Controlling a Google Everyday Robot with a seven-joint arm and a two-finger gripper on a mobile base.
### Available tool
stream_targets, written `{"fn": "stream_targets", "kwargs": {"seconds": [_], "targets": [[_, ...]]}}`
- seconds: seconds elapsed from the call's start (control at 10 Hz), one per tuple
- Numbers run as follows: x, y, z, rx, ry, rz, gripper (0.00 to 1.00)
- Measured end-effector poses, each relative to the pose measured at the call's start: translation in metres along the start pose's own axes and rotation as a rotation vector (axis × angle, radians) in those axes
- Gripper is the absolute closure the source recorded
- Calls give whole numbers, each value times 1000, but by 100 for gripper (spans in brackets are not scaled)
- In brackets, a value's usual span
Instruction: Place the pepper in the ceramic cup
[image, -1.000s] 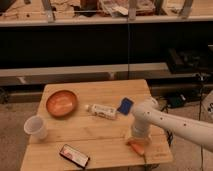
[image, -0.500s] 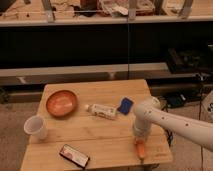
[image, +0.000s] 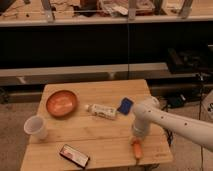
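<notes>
One raised camera faces the table (image: 100, 134), pincer (image: 136, 142) lower right.

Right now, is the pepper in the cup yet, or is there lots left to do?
Not yet. Done: the gripper sits right at the pepper, near a front corner of the table. In hand: the pickup, though I cannot tell if the pepper is gripped. Left: lifting the pepper, carrying it across to the ceramic cup at the opposite edge, and dropping it in.

End effector (image: 136, 141) hovers over pepper (image: 137, 150), well apart from ceramic cup (image: 36, 127).
</notes>
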Motion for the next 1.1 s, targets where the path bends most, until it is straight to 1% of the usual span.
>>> {"fn": "stream_targets", "kwargs": {"seconds": [0.2, 0.3, 0.5, 0.7, 0.9, 1.0, 1.1], "targets": [[0, -2, -2, 1, -1, -4, 82], [0, 0, -4, 2, 8, -10, 82], [-1, -6, -26, 45, 41, -31, 82], [-5, -12, -66, 96, 78, -53, 82], [-9, -19, -111, 144, 120, -76, 82], [-11, -28, -131, 166, 143, -98, 82], [-12, -41, -147, 184, 166, -125, 82]]}}
